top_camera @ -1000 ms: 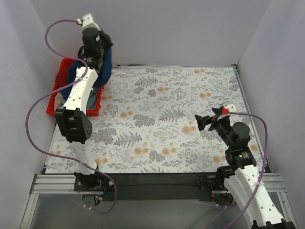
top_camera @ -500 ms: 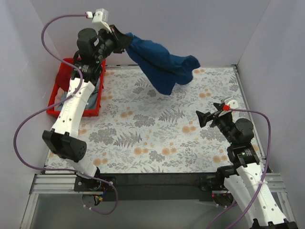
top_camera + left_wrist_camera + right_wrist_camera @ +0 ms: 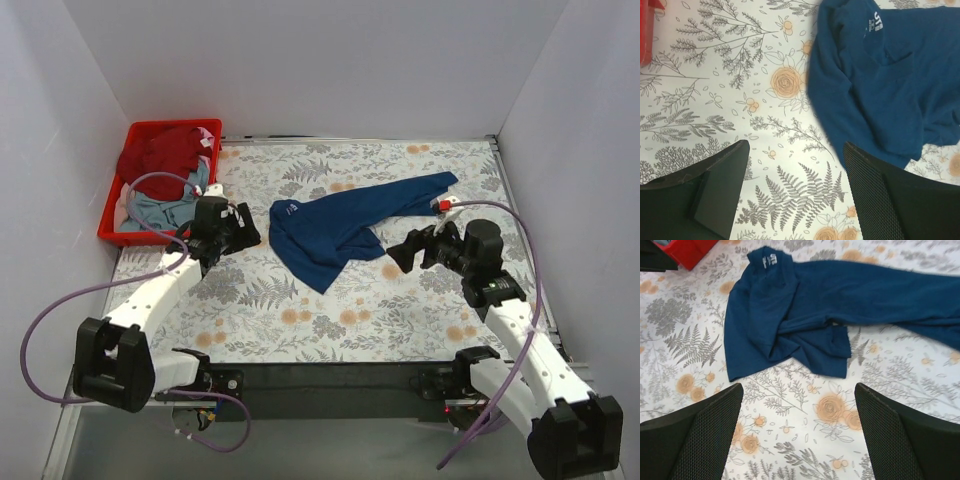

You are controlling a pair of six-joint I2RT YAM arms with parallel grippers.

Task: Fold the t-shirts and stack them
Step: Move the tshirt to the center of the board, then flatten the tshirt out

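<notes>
On floral table (image 3: 330, 320) | navy t-shirt (image 3: 330, 225) crumpled | white neck print (image 3: 876, 21) illegible

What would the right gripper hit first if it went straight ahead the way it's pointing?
Most likely the navy blue t-shirt, bunched just ahead of the right gripper; depth is unclear, so the floral tablecloth may come first.

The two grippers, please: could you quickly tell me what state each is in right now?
Left gripper: open, holding nothing; the navy t-shirt lies loose on the table.
Right gripper: open, empty.
</notes>
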